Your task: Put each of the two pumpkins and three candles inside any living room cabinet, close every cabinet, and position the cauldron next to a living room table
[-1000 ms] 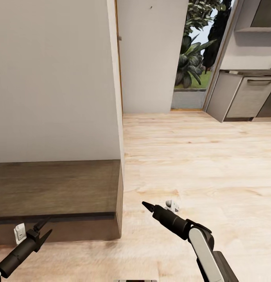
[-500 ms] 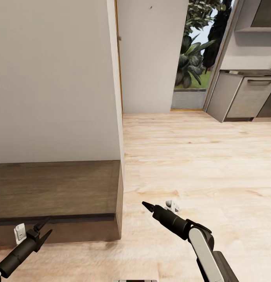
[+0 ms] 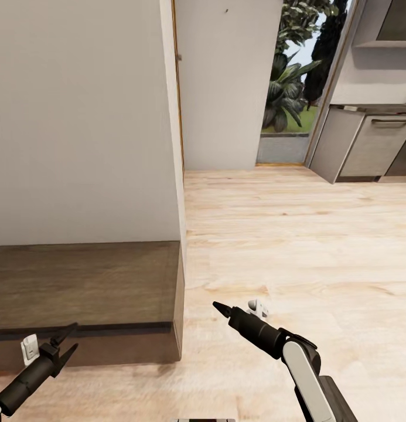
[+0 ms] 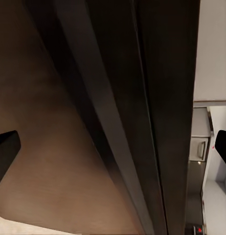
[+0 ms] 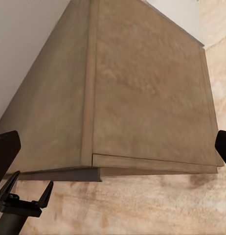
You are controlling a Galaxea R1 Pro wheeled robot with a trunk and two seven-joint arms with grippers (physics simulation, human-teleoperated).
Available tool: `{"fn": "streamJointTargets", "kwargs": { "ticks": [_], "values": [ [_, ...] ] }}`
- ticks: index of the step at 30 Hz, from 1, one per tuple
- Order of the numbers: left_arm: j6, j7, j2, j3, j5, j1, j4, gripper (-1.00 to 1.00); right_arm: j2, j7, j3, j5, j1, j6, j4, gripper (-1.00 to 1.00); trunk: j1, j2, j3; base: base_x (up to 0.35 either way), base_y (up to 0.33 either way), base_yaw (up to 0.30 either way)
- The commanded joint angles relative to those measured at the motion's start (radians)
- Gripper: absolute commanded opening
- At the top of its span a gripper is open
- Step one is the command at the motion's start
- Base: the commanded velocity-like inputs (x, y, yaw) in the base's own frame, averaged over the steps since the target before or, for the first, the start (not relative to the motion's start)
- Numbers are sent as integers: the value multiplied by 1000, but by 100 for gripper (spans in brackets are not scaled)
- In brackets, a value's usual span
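Note:
The long low dark-brown cabinet point(image 3: 85, 281) stands against the white wall at the lower left, its front shut; it also looms close in the left wrist view point(image 4: 93, 98) and the right wrist view point(image 5: 142, 98). My left gripper point(image 3: 67, 341) hovers open just in front of the cabinet's front face, with nothing between its fingers. To the right of the cabinet's end, my right gripper point(image 3: 221, 308) hangs over the floor, open and empty, its fingertips wide apart in the right wrist view. Pumpkins, candles, cauldron and coffee table are out of view.
A white wall point(image 3: 79, 117) rises behind the cabinet and ends in a corner. Pale wood floor point(image 3: 296, 246) stretches to the right toward a glass doorway with plants point(image 3: 290, 88) and grey kitchen cabinets point(image 3: 372, 146) at the far right.
The cabinet's front edge sits very slightly lower in the head view. The right arm has not moved.

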Motion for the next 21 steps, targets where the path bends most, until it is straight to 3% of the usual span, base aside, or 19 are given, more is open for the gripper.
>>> {"fn": "streamJointTargets", "kwargs": {
  "ticks": [1,21],
  "values": [
    [7,-1,0,1,6,0,0,100,0,4,-1,3,0,4,0,100,0,0,-1,88,0,0],
    [-14,0,0,2,8,2,0,100,0,3,-3,4,0,4,0,100,0,0,-1,30,0,0]
  ]
}}
